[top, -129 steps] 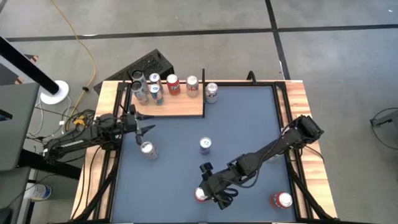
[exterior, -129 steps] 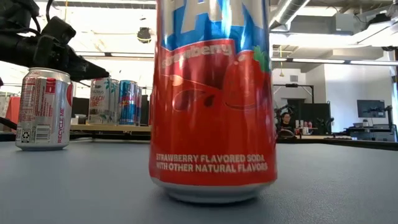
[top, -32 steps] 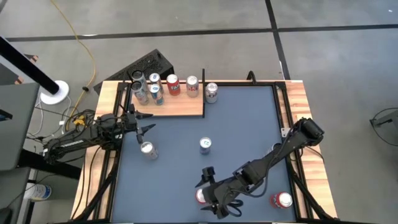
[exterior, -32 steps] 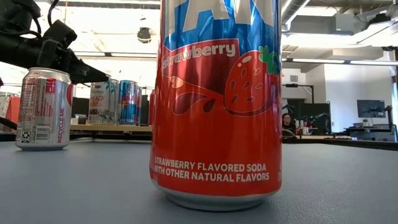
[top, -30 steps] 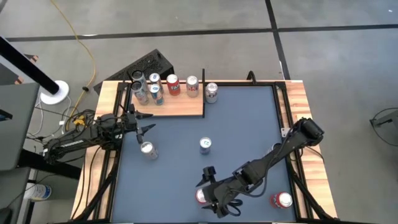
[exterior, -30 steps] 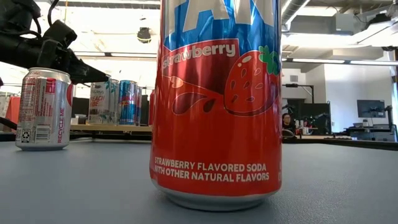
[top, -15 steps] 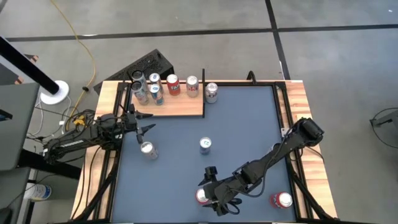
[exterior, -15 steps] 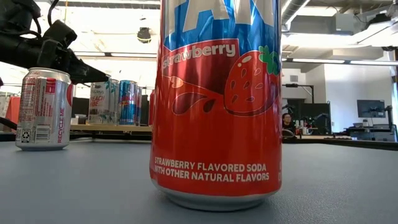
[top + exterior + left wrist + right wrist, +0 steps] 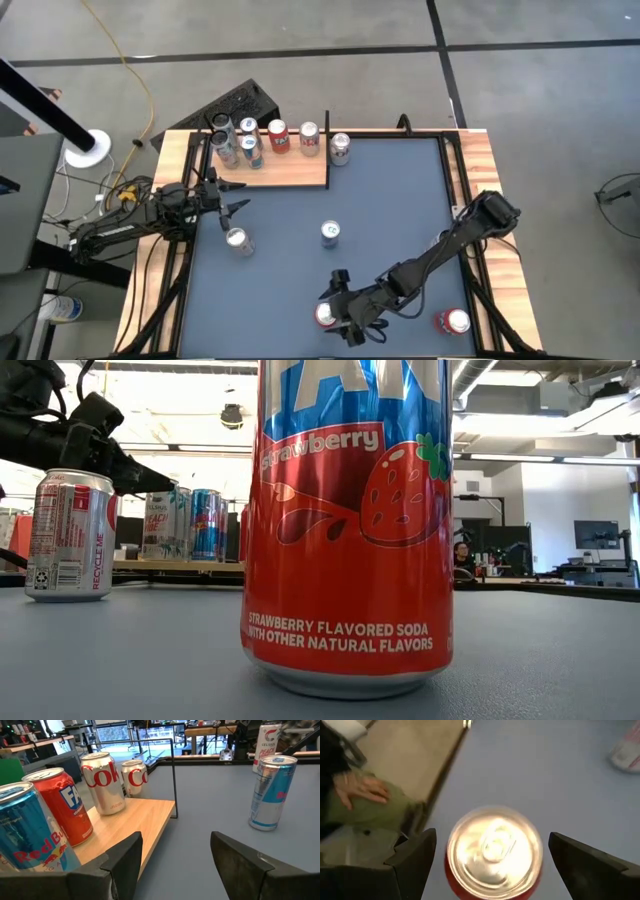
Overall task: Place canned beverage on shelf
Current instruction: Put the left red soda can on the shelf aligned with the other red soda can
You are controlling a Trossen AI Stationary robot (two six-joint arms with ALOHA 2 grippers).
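Our right gripper [image 9: 492,852] hangs over the red strawberry soda can [image 9: 325,314] at the table's near edge, fingers spread wide either side, well apart from the shelf [image 9: 275,168]. If we descend off-centre, a finger could tip it. Our left gripper [image 9: 175,855] waits open beside the shelf.

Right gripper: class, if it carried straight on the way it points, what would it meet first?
The right gripper would likely meet the red can, standing centred between its open jaws.
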